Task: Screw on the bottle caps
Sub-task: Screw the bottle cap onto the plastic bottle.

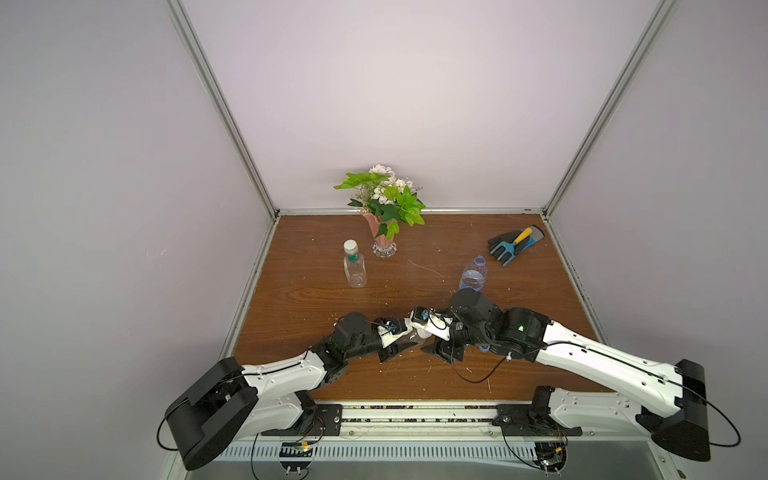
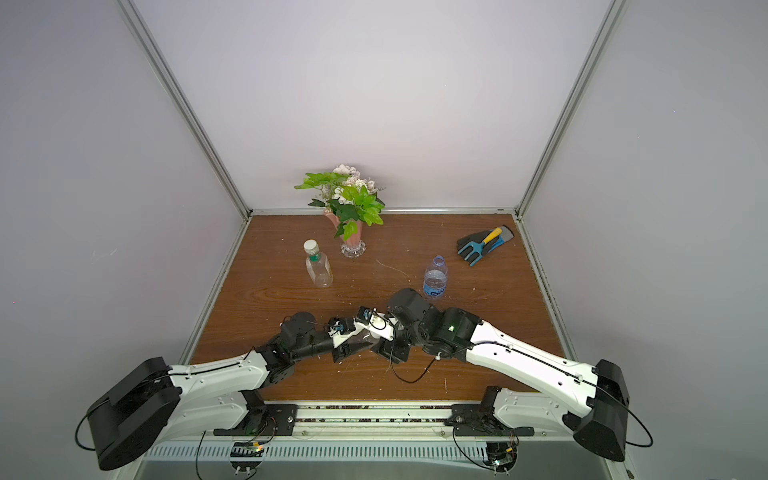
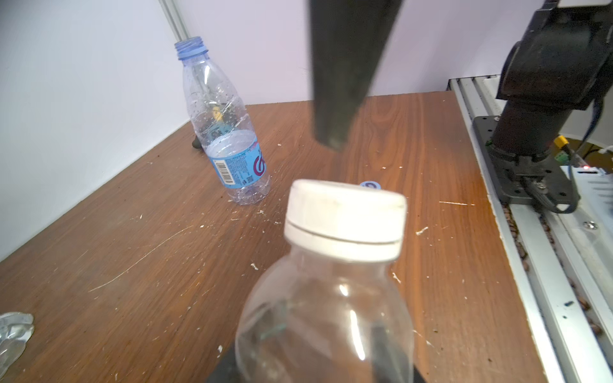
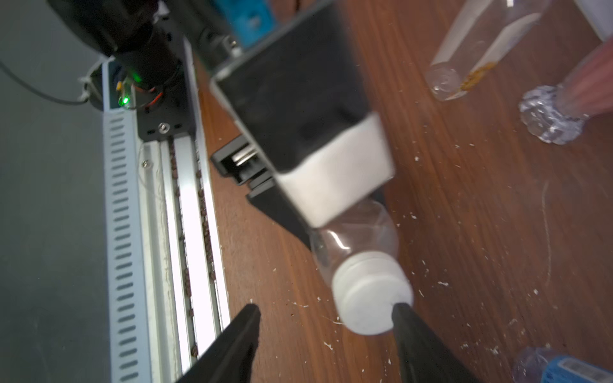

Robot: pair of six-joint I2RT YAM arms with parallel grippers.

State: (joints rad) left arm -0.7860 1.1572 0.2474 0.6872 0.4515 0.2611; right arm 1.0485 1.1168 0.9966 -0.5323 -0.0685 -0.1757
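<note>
While my left end effector (image 1: 409,337) clamps the bottle (image 3: 325,315) over the scratched, littered desk (image 3: 132,248) between pale walls (image 1: 395,83), my right end effector (image 4: 325,310) gapes at its cap (image 3: 345,219)

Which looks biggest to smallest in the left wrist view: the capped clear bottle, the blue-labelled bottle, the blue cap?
1. capped clear bottle, though nearest the camera
2. blue-labelled bottle
3. blue cap, partly hidden

Close up, a clear bottle (image 3: 325,315) wears a white cap (image 3: 345,219). Behind it, an uncapped blue-labelled bottle (image 3: 225,132) stands upright on the bench (image 3: 132,248), with a blue cap (image 3: 370,184) nearby.
</note>
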